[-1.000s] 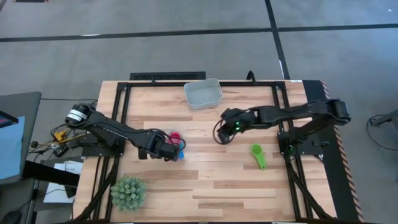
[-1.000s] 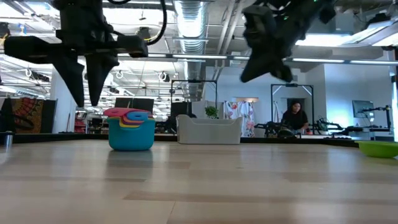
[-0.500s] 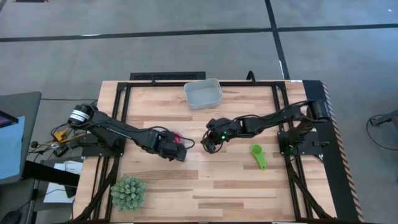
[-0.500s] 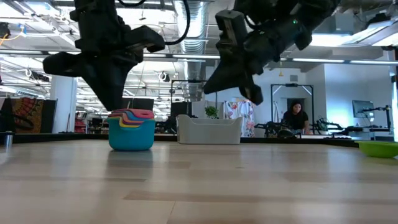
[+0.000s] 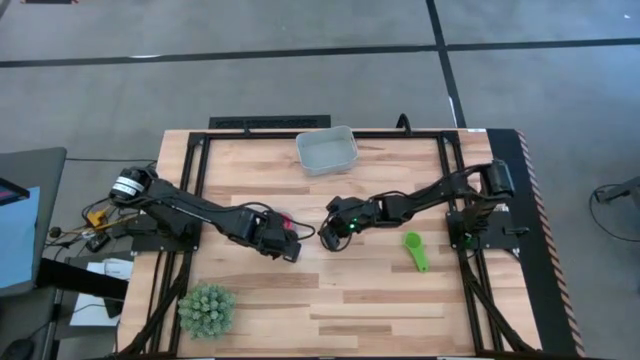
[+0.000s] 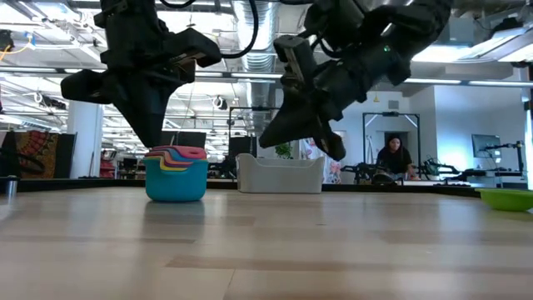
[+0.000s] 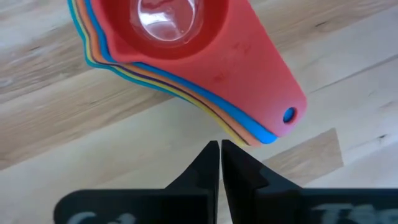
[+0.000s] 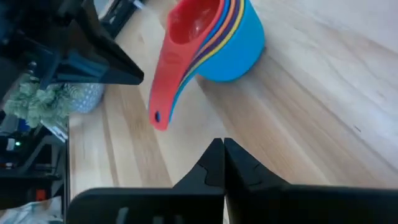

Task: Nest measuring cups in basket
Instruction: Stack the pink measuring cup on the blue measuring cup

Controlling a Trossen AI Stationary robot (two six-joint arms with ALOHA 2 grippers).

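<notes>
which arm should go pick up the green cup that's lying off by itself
Right. The green cup lies on the right half of the table, near the right claw. The left claw hangs at the nested stack, farther away.

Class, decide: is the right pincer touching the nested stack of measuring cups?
Apart. In the right wrist view, bare table wood shows between the right pincer, its fingers together, and the nested stack of measuring cups.

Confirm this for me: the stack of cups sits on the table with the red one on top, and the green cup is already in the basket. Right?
Not quite. The green cup lies on the table by itself, near the right arm's base, not in the basket; the high view shows it. The rest holds: the stack sits on the table with the red one on top.
</notes>
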